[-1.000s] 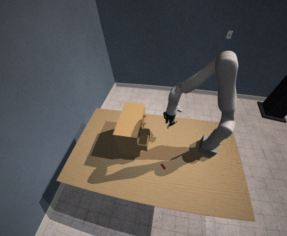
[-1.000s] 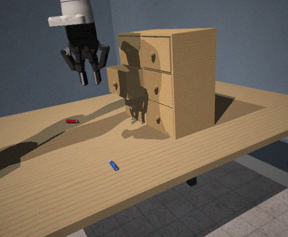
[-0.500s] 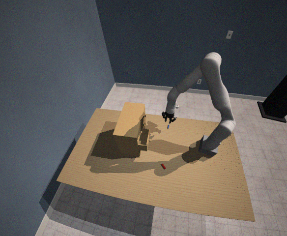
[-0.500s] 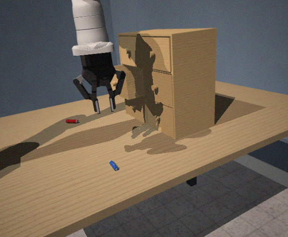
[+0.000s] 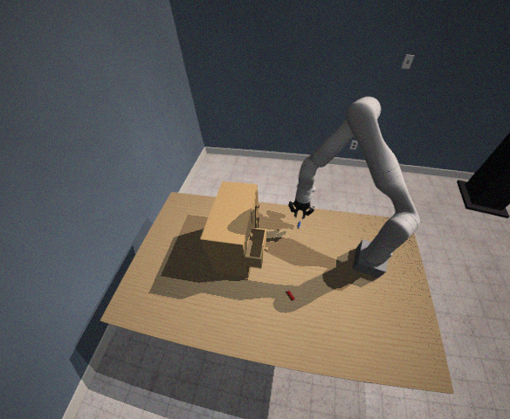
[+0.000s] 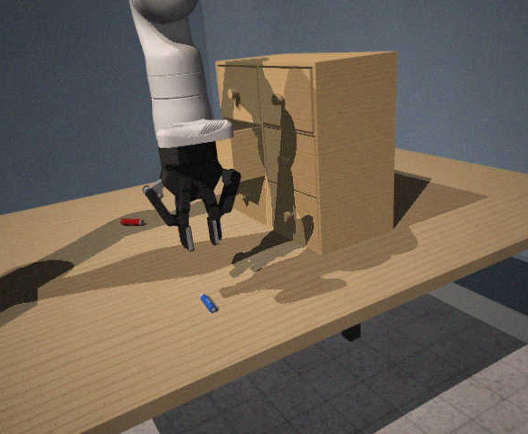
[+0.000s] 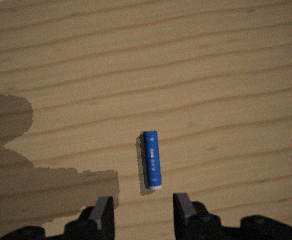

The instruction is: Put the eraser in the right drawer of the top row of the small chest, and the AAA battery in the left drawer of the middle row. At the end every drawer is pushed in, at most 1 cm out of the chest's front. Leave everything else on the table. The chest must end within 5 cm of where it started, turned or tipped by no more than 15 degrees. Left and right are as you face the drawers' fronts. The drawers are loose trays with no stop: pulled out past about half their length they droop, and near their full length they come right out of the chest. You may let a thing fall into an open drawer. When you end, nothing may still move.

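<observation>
My gripper (image 5: 300,216) (image 6: 201,246) (image 7: 143,213) is partly open and empty, pointing down above the table. A blue battery (image 5: 299,224) (image 6: 208,303) (image 7: 153,160) lies below it on the table; its small label looks like AAA. In the wrist view it lies lengthwise, just ahead of the gap between the fingertips. The small chest (image 5: 233,202) (image 6: 357,140) stands upright. Its left middle drawer (image 5: 254,262) (image 6: 248,154) is pulled out; its front is hidden behind the gripper in the exterior view. The other visible drawer fronts look pushed in. I see no eraser; the open drawer's inside is dark.
A red battery-like cylinder (image 5: 290,295) (image 6: 132,221) lies on the table, away from the chest and the blue battery. The chest's drawer knobs stick out towards the arm's side. The table's edge (image 6: 273,343) runs beyond the blue battery. Arm shadows cover the drawer fronts.
</observation>
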Controlling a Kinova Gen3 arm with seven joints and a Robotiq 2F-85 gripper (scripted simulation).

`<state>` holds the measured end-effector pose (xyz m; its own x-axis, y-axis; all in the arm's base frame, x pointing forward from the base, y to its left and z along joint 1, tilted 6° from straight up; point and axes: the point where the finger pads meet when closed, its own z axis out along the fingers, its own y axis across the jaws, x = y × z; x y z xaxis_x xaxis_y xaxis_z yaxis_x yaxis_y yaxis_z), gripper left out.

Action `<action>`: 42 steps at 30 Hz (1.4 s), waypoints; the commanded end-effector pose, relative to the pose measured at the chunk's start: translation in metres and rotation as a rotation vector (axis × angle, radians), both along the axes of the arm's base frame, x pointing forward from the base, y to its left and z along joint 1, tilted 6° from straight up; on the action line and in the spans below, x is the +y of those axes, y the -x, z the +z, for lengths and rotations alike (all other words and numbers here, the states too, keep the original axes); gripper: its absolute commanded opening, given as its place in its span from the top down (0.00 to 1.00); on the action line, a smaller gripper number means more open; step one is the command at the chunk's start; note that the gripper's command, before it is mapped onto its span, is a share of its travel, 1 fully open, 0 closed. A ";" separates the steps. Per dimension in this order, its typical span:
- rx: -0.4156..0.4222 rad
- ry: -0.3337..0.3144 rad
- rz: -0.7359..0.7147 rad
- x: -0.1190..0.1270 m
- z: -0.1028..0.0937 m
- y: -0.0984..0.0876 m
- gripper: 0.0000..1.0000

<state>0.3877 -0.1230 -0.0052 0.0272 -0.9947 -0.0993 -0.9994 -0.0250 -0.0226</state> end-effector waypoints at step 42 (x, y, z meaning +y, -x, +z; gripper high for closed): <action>0.007 -0.009 0.045 -0.011 -0.021 0.006 0.76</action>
